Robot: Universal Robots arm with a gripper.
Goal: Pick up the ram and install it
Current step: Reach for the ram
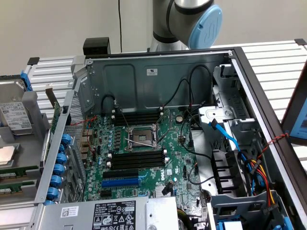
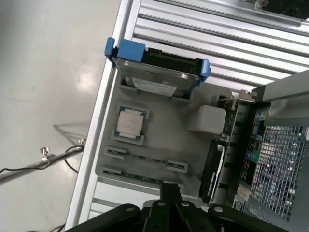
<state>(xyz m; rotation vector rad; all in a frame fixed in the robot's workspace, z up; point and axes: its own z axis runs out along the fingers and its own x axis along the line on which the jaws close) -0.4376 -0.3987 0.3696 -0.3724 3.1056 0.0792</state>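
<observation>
While pincer hovers over ram at tray edge, grip unclear.

Exterior view: even, diffuse room light. Soft sheen on the rear wall of the case, with shadow pooling along the edges of the motherboard. Wrist view: floor bright and washed out, glare on the processor, gripper an underexposed dark mass.

You've got a ribbed metal surface here, and sitting right on it, the open computer case fills the middle while a grey parts tray lies just beside it, at the exterior view's left.
</observation>
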